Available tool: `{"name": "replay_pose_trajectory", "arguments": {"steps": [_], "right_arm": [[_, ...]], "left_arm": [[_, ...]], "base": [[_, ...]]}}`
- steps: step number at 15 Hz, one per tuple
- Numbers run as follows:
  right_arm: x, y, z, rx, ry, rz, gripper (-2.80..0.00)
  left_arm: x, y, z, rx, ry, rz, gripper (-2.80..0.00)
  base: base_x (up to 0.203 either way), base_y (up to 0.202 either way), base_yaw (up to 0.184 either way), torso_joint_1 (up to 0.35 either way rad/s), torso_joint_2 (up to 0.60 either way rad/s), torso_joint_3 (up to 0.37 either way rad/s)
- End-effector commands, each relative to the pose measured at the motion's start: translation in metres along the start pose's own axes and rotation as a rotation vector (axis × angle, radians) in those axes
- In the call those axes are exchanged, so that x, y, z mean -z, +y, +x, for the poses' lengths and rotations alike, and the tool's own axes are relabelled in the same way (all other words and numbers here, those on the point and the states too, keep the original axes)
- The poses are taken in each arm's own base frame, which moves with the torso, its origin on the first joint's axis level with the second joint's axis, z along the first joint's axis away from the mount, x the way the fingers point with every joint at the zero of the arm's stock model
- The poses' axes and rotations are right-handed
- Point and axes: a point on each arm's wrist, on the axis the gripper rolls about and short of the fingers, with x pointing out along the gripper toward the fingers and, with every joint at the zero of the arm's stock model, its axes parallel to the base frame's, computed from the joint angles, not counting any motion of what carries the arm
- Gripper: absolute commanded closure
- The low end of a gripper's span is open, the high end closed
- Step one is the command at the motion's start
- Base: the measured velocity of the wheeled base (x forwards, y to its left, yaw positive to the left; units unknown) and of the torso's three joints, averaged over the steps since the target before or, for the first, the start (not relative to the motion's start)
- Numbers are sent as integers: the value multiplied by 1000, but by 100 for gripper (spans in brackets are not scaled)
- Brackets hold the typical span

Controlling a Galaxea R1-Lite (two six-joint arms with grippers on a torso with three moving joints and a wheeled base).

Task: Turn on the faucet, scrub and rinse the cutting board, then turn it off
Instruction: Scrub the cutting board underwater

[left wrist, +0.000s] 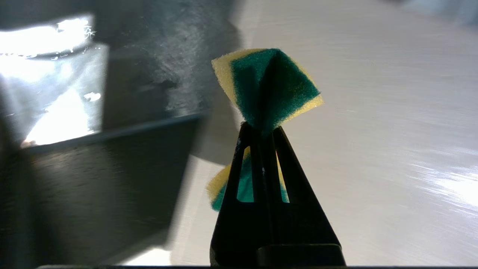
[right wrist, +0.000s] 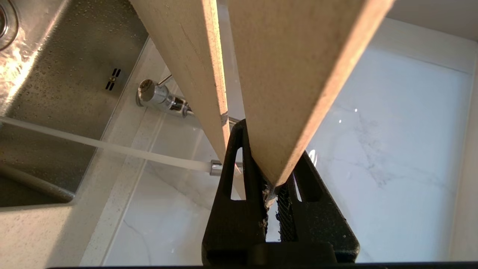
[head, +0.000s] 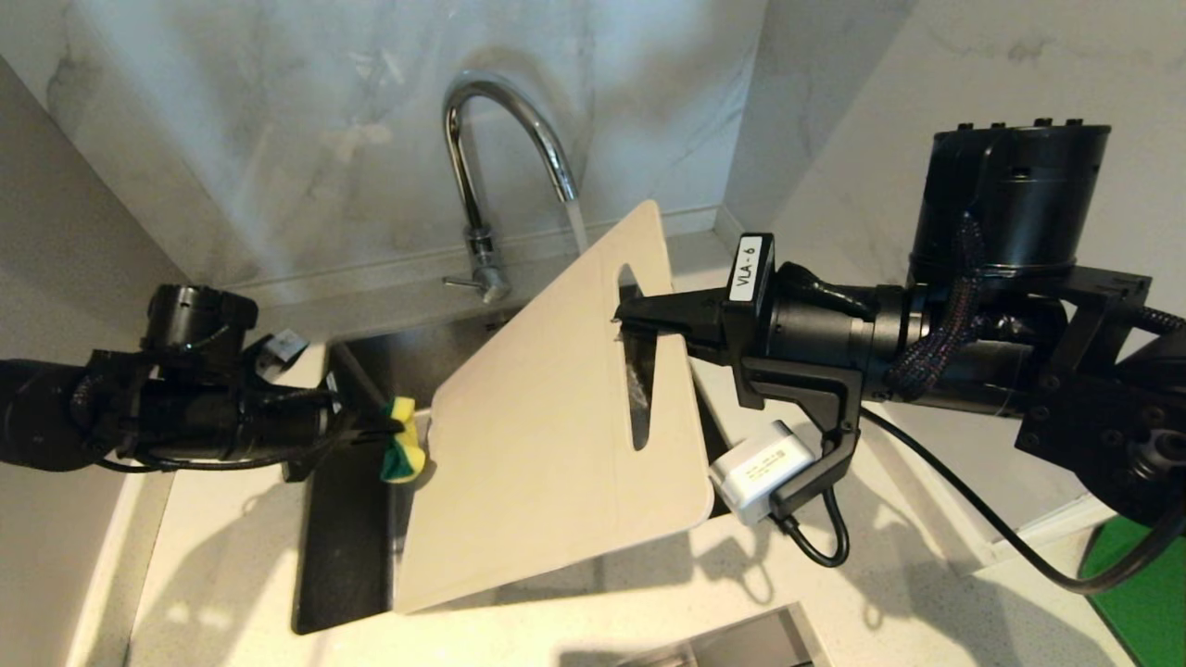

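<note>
The chrome faucet (head: 482,157) stands behind the sink, and water runs from its spout (right wrist: 216,167). The cream cutting board (head: 537,445) hangs tilted over the sink, its top corner close to the water stream. My right gripper (head: 630,320) is shut on the strip between the board's handle slot and its edge, and the board (right wrist: 291,74) shows wedged between the jaws of the right gripper (right wrist: 270,149). My left gripper (left wrist: 261,129) is shut on a green-and-yellow sponge (left wrist: 269,82). The sponge (head: 403,451) sits at the board's left edge; I cannot tell if it touches.
The steel sink basin (head: 343,519) lies below the board, sunk in a pale countertop (head: 232,574). Marble walls close in behind and to the right. A white adapter (head: 764,471) and a cable hang under my right wrist. A green mat (head: 1135,593) shows at the lower right.
</note>
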Motion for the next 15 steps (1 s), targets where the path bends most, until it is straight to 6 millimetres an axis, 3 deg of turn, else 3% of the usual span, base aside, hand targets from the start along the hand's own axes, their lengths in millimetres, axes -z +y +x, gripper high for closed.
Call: {"name": "replay_pose_trajectory", "arguments": {"steps": [1, 3, 6, 8, 10, 15], "right_arm": [[1, 0, 2, 3, -3, -13, 0], [2, -1, 2, 7, -1, -14, 0], [2, -1, 2, 8, 0, -14, 0], [2, -1, 2, 8, 0, -10, 0], [2, -2, 0, 10, 1, 1, 0], [2, -2, 1, 9, 2, 3, 0]], "left_arm": [[-6, -52, -39, 140, -61, 39, 0], [10, -100, -60, 232, 4, 56, 0], [49, -166, -83, 380, 134, 90, 0], [77, -190, -88, 395, 181, 117, 0], [96, -190, -75, 320, 183, 131, 0], [112, -159, -50, 218, 224, 157, 0]], "base": [[0, 0, 0, 0, 0, 0], [0, 0, 0, 0, 0, 0], [0, 0, 0, 0, 0, 0], [0, 0, 0, 0, 0, 0], [0, 0, 0, 0, 0, 0], [0, 0, 0, 0, 0, 0]]}}
